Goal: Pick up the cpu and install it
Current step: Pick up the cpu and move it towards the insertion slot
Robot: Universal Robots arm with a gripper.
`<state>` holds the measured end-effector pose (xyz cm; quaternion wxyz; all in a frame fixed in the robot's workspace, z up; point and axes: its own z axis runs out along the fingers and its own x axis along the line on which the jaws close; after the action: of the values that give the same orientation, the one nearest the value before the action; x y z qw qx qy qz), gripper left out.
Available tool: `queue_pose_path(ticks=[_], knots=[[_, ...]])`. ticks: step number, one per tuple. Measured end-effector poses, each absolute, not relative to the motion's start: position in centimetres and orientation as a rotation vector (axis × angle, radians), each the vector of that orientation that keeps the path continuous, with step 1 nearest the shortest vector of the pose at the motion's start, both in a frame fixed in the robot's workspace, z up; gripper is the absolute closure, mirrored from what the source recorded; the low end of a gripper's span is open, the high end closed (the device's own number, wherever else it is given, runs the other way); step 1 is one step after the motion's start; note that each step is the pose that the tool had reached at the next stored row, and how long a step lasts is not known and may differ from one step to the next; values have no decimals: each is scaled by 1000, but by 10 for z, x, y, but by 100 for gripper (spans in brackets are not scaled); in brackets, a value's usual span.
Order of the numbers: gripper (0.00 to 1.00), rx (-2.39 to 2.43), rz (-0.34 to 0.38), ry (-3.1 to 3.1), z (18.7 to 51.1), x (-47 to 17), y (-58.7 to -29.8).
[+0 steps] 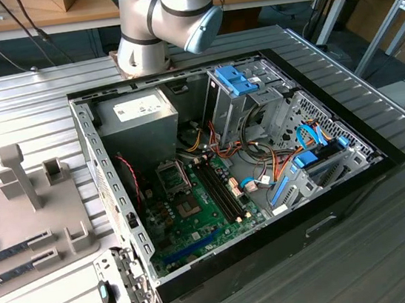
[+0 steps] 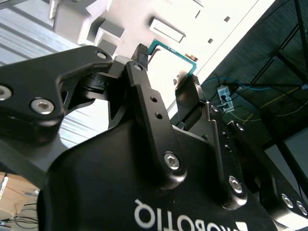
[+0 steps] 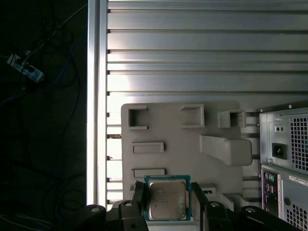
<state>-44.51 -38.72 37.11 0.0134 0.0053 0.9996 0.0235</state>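
**Holder tray** point(image 1: 39, 218): grey moulded piece with upright posts, lying on the ribbed metal tabletop point(image 1: 22, 85) at the exterior view's left. Two long memory sticks point(image 1: 20, 243) lie side by side in slots on its near side.

**Robot arm** point(image 1: 162, 15): pale grey joints with a blue cap, standing at the tabletop's far edge, just behind the case.

**Computer case** point(image 1: 275, 250): black shell lying on its side with the side panel off, filling the middle and the exterior view's right.
- A grey power-supply box point(image 1: 139, 122) sits in the far corner.
- A green motherboard point(image 1: 195, 212) lies flat on the floor of the case.
- A dark socket frame point(image 1: 172, 176) sits on the board, just beside the long memory slots.
- Blue drive latches point(image 1: 234, 80) stand on the metal cage further right, with coloured cables between cage and board.

**Gripper** point(image 3: 167, 208): black, with the fingers point(image 3: 198, 207) drawn in narrow, one pressed to each of two opposite edges of the cpu point(image 3: 167, 199).

**Cpu**: small square chip with a silver-grey top and green rim, held flat between the fingertips.
- In the first wrist view it sits over the holder tray, with the case's rear panel point(image 3: 284, 159) off to one side.
- In the second wrist view its thin green edge point(image 2: 171, 50) spans the gap between the fingertips.
- It hangs clear of the tray.
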Motion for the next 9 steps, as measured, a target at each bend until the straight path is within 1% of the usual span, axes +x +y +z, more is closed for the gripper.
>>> queue_pose_path(ticks=[9], knots=[[53,17,73,3114,371,-442,-387]])
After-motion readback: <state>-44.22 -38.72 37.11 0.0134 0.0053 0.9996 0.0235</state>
